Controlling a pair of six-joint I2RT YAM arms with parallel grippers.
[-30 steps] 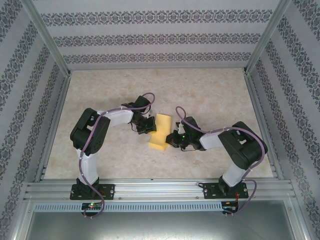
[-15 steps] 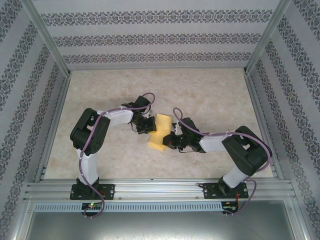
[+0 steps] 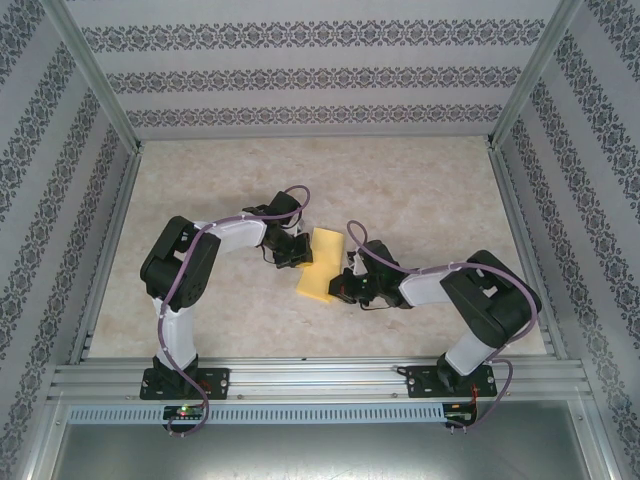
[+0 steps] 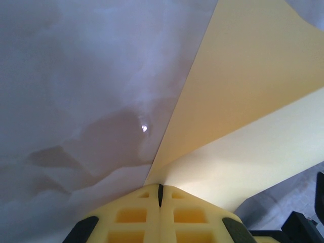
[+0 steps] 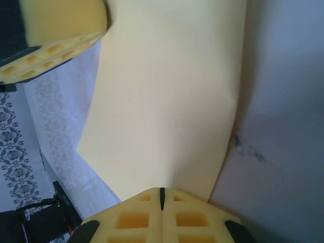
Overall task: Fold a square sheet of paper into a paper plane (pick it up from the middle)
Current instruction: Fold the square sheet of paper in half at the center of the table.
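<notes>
Thin yellow square sheet of paper is clamped in my left gripper, while my right gripper presses on it and slides along it. My left gripper has its yellow foam pads pressed flat together with no gap at the seam. The sheet enters that seam as two layers that fan apart away from the pads, one rising toward the upper right and the other lying lower and flatter. My right gripper is likewise closed pad against pad, with the sheet passing beneath the fingertips. From there the paper spreads upward as a broad, slightly bowed panel. One foam pad of the left gripper appears at the upper left corner of the right wrist view, near the far end of the sheet. From above, the sheet reads as a doubled-over oblong between the two grippers, with the left gripper on its left side and the right gripper at its lower right edge. It sits near the middle of the beige marbled table. Both arms reach inward from their bases on the aluminium rail at the near edge. Walls with floral patterned bands enclose the table on three sides.
</notes>
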